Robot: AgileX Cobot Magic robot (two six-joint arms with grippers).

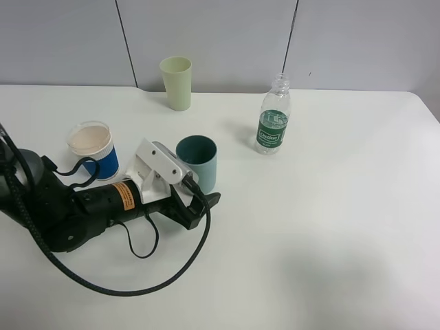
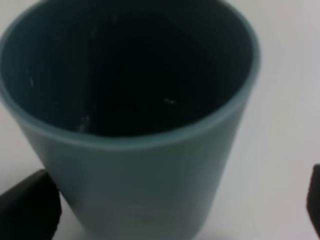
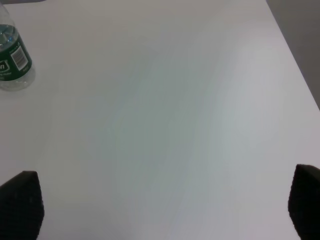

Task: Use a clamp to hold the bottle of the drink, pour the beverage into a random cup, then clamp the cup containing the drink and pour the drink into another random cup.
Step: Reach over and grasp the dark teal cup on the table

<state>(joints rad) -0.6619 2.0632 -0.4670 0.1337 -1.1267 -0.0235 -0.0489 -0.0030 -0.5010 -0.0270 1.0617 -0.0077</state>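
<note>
Reading from the near edge, why does the left arm point(image 1: 75, 206) lie so low across the tabletop point(image 1: 330, 234)? (Student)

It reaches from the near left corner at cup height, so that the left clamp point(image 2: 170, 207) can take the teal-green tumbler point(image 1: 199, 159) by its side wall. The jaws stand at full spread, one to each side of the tumbler, and nothing is gripped. Whether the closer pad touches the wall cannot be told. The tumbler stands upright, left of the tabletop's middle. (Tutor)

Is there drink in it? (Student)

The inside is too dark to tell. Judged from the layout, the step in hand is the second pour, and a grip on the side wall leaves the rim free to tip. The target, the blue-sleeved paper cup point(image 1: 93, 148), stands just beside the arm, toward the left edge. (Tutor)

And the right clamp point(image 3: 160, 205)? (Student)

It hangs over bare tabletop toward the right edge, jaws fully apart and empty, clear of the left arm's work. Farther back, the bottle point(image 1: 273, 124) stands upright right of the middle, no cap visible, well apart from both clamps. Nearest the far edge stands the pale yellow-green tumbler point(image 1: 177, 82), which the task leaves alone. (Tutor)
</note>
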